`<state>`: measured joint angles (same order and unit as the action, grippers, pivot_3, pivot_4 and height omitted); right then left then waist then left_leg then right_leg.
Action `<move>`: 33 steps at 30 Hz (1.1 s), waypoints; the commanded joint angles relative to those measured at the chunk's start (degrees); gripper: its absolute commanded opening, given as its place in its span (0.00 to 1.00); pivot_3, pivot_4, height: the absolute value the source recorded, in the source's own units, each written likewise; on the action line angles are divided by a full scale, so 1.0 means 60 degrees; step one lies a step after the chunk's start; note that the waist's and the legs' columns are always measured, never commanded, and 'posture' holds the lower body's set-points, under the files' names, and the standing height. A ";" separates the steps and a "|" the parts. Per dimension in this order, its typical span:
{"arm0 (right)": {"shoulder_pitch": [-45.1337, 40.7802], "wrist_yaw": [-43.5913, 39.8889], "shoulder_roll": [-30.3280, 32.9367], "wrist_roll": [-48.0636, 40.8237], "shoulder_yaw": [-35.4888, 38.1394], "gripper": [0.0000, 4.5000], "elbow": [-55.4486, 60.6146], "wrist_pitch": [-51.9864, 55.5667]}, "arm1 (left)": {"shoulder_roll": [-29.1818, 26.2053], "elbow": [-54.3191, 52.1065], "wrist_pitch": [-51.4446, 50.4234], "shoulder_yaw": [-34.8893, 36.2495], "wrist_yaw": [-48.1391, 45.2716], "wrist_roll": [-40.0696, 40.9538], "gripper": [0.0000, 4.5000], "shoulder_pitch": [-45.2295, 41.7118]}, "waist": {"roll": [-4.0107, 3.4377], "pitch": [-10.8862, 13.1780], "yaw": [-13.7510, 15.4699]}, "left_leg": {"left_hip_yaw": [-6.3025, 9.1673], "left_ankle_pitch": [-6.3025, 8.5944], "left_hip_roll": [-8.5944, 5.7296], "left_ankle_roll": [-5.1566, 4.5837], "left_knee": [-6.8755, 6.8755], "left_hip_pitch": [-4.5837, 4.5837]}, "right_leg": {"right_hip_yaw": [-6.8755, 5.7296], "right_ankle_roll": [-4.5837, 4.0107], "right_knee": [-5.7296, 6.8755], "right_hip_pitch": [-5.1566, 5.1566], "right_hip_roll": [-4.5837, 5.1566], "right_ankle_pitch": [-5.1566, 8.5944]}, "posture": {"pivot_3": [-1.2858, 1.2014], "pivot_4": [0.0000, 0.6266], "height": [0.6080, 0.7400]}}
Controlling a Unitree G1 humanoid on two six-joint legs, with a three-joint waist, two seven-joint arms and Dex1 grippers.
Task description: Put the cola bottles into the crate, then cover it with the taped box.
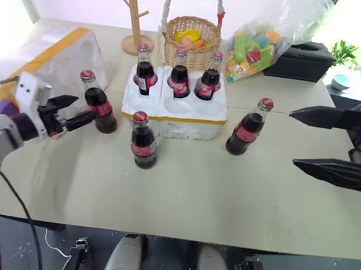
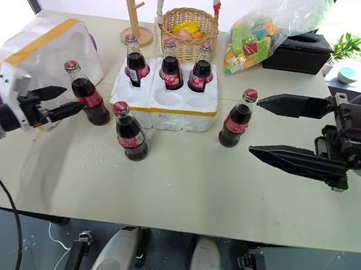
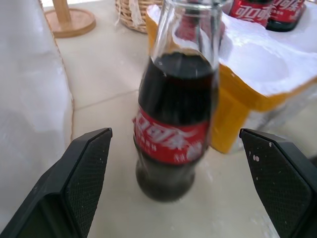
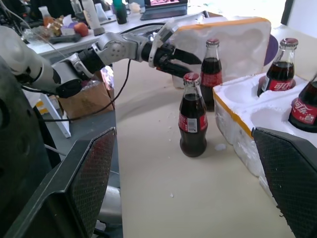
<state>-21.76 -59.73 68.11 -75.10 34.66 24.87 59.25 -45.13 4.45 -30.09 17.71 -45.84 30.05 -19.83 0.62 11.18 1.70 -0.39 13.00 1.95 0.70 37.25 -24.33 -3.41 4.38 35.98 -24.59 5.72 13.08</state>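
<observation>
**Styrofoam crate half loaded; three bottles loose on table**

Beige table [image 1: 225, 200] carries all items. The taped box [image 1: 52, 53], white foam with yellow-orange bands, lies at the table's left edge. The crate [image 1: 174, 104] sits centre, its rear three holes each holding a cola bottle [image 1: 179, 75]; the front holes are empty. A wicker basket [image 1: 192, 38] stands behind it.

Three bottles stand loose: left bottle [image 1: 99, 102] beside the taped box, front bottle [image 1: 143, 140] just before the crate, right bottle [image 1: 248, 127] off its right end.

Left gripper [image 1: 71, 112], jaws spread, flanks the left bottle without touching. Right gripper [image 2: 264, 125], fully released, hovers beside the right bottle, empty.
</observation>
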 commanded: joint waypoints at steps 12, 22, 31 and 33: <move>0.0167 0.1414 -0.0404 -0.0927 0.0398 1.00 0.0402 -0.0235 | -0.0558 0.1289 0.0329 -0.0480 -0.1839 -0.0268 0.58 -0.0989 | 0.0006 0.0002 0.0024 | -0.0004 -0.0001 0.0008 -0.0002 -0.0002 0.0007 | 0.0009 0.0002 0.0007 -0.0001 -0.0012 -0.0002 | 0.52 0.24 1.00; 0.1102 0.2328 -0.0487 -0.1236 0.0972 1.00 0.0901 -0.0302 | -0.2364 0.0532 -0.2412 -0.1247 -0.5742 0.1954 0.58 -0.3516 | 0.0062 0.0038 0.0143 | 0.0002 -0.0001 0.0012 0.0002 0.0023 -0.0021 | 0.0008 -0.0007 0.0007 -0.0017 -0.0013 -0.0002 | 0.52 0.24 1.00; 0.1897 0.3262 -0.0543 -0.1859 0.1936 1.00 0.1300 -0.0265 | 0.0330 0.5270 0.0617 -0.3602 -0.6963 -0.0752 0.58 -0.8589 | 0.0079 0.0042 0.0071 | -0.0004 0.0000 -0.0002 -0.0008 0.0026 -0.0028 | 0.0025 0.0055 -0.0012 0.0014 -0.0022 -0.0018 | 0.52 0.24 1.00; 0.2141 0.3537 -0.0569 -0.2071 0.2207 1.00 0.1444 -0.0270 | 0.1122 0.6523 0.1470 -0.3790 -0.6912 -0.1279 0.58 -0.9263 | 0.0083 0.0046 0.0093 | -0.0001 0.0000 -0.0001 -0.0011 0.0018 -0.0031 | 0.0024 0.0065 -0.0002 0.0001 -0.0027 -0.0019 | 0.52 0.24 1.00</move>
<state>-8.88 -39.46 64.77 -85.49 44.73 32.22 58.47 -38.54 41.48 -25.41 -6.04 -86.95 23.36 -71.88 1.11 11.45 2.25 -0.39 13.00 1.95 0.63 37.35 -24.52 -3.28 4.80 36.00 -24.59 5.55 12.97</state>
